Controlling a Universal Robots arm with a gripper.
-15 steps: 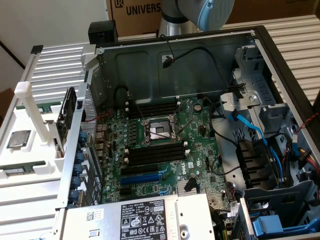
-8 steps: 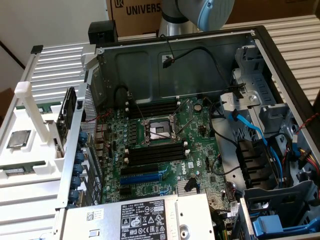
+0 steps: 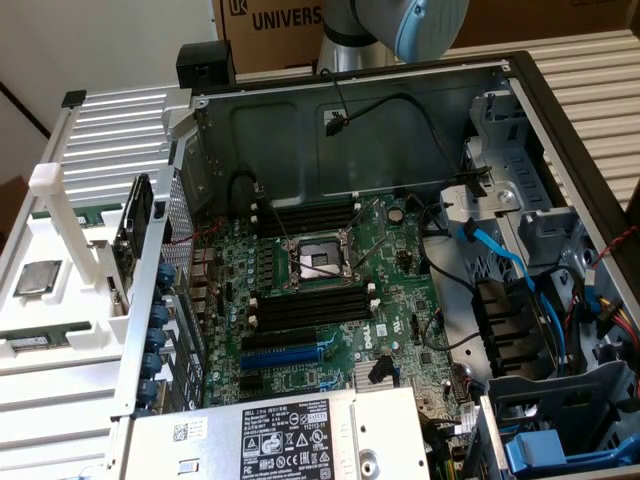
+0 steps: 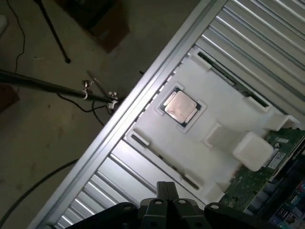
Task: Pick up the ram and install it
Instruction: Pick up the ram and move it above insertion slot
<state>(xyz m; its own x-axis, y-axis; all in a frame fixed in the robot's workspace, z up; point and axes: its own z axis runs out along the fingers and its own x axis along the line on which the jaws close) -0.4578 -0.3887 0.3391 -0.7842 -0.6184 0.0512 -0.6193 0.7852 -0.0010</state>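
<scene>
Black metal hand [image 4: 167, 210] fills the near edge of the wrist view, above the ribbed aluminium tabletop [image 4: 267, 43]. I cannot tell whether it is clenched or released, and nothing shows in it. It looks down on the white moulded tray [image 4: 224, 114], which holds one square silver processor chip [image 4: 180, 106]. The ram [image 3: 40, 341], a thin dark-green stick, lies flat in a tray groove, long axis along the tray's edge. A second stick seems to lie in the far groove. None is in the motherboard's two banks of black slots [image 3: 305, 305].
</scene>
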